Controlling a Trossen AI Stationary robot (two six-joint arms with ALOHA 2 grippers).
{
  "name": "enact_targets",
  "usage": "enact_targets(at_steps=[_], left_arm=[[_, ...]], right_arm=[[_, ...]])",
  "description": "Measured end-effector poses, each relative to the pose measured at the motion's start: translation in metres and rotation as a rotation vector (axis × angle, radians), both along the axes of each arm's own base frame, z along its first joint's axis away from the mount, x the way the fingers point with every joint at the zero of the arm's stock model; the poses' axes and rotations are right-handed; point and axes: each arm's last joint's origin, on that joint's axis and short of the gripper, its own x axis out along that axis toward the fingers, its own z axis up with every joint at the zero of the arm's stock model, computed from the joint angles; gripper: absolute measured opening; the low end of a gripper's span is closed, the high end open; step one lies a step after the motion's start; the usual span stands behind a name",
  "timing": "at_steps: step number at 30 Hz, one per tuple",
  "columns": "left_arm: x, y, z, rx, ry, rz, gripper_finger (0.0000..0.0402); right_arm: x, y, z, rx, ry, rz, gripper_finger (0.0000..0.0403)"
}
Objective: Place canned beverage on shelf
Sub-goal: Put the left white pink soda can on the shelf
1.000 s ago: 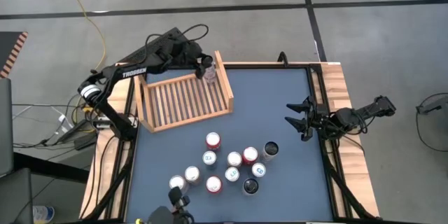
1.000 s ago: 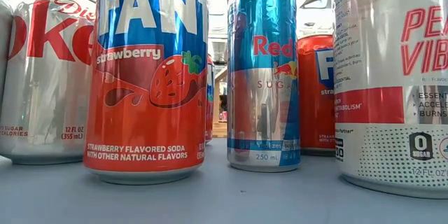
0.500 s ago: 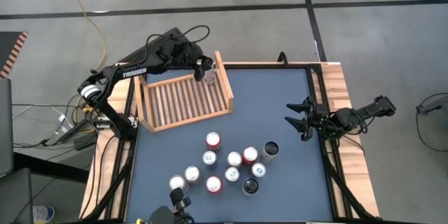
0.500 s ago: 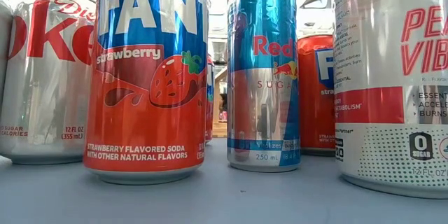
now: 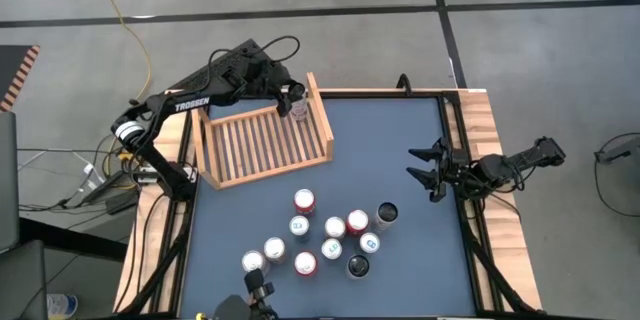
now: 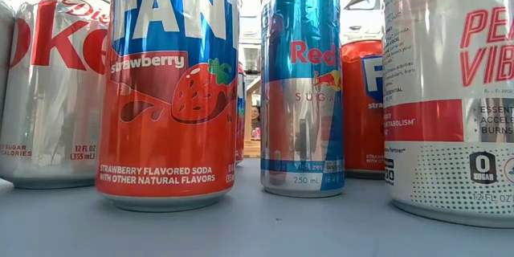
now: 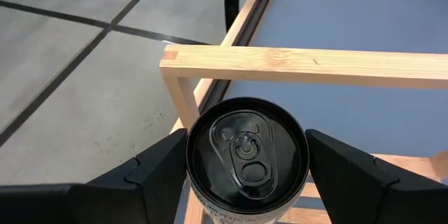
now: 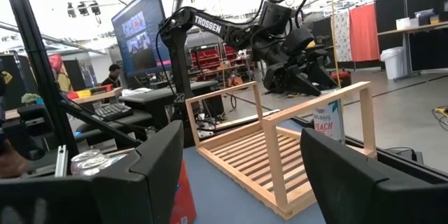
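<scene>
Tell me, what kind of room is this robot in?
Probably a robot lab or workshop. Past the wooden shelf there are desks with a big monitor and a keyboard, lights hang from an open ceiling, and a person sits at a desk far back.

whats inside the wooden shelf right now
One can stands in the shelf's far right corner, with the left gripper around it. The other slats are bare. The gripper hides the can's top from above; the wrist view shows a dark lid.
</scene>
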Motion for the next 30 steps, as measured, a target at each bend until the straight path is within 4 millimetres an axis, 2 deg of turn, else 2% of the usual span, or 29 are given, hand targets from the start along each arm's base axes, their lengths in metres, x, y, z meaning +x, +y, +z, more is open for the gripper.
enact_targets(at_steps=[16, 25, 30], left_arm=[[0.0, 0.0, 0.0, -0.001, -0.014, -0.02, 0.0256], [0.012, 0.009, -0.019, -0.028, -0.029, -0.03, 0.0256], [0.011, 0.009, -0.019, -0.036, -0.025, -0.029, 0.0256]], right_arm=[[0.0, 0.0, 0.0, 0.0, 0.0, 0.0, 0.0274], [0.0, 0.0, 0.0, 0.001, 0.0, 0.001, 0.0274], [0.0, 0.0, 0.0, 0.001, 0.0, 0.002, 0.0274]])
